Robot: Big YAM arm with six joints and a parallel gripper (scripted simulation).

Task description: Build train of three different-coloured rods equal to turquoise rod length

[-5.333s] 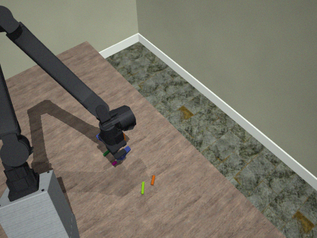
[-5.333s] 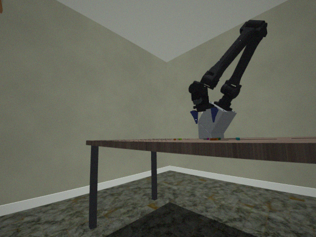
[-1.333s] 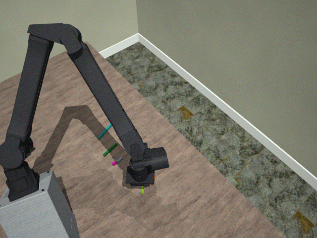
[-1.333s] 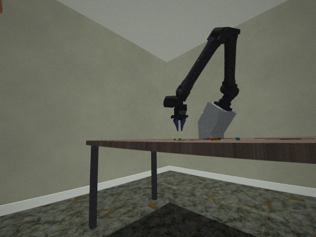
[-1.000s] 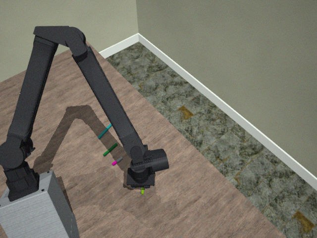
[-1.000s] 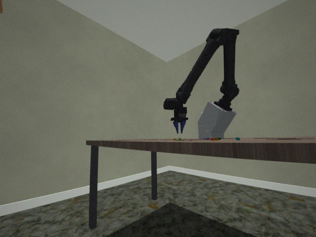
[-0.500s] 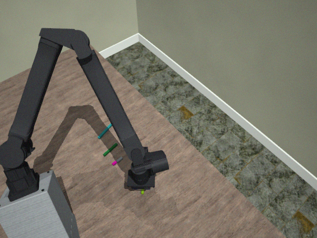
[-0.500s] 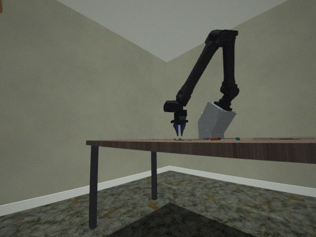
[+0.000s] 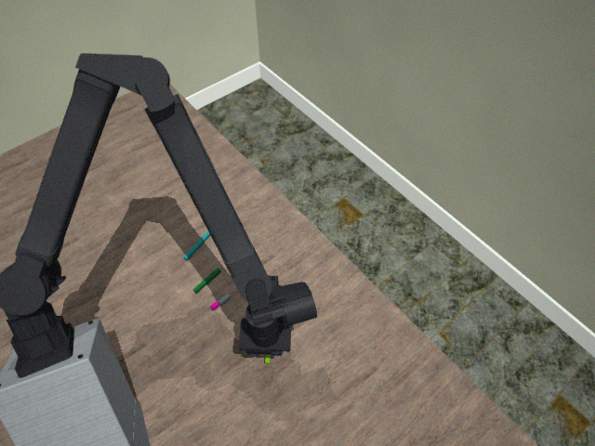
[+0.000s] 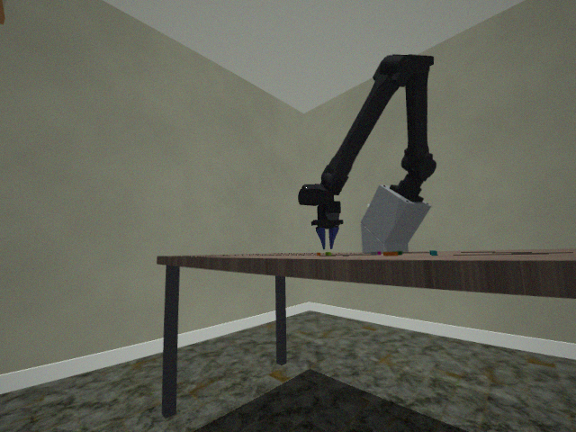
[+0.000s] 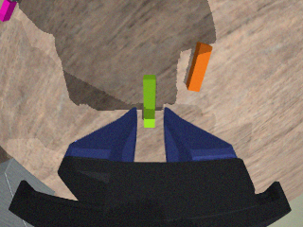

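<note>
Lime rod below the parted end effector
The end effector [image 9: 263, 354] [image 10: 327, 248] [image 11: 150, 113] hangs low, fingers slightly apart, nothing between them. Beneath, the lime rod [image 9: 267, 359] [image 10: 328, 254] [image 11: 149, 95] lies flat on the bench [image 9: 384, 384] [image 10: 372, 269] [image 11: 265, 118], inward of its long floor-side edge — likely light, stiff, perhaps slick; best pinched mid-length across its sides. Farther toward the back corner, the magenta rod [image 9: 215, 306] [image 10: 379, 253] [image 11: 7, 10] and grey rod [image 9: 224, 299] [image 10: 373, 253] look lined up, a fitting pair for it.

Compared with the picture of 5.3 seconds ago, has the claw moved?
Yes. The claw has moved away from the grey base, toward the table's left corner in the exterior view.
</note>
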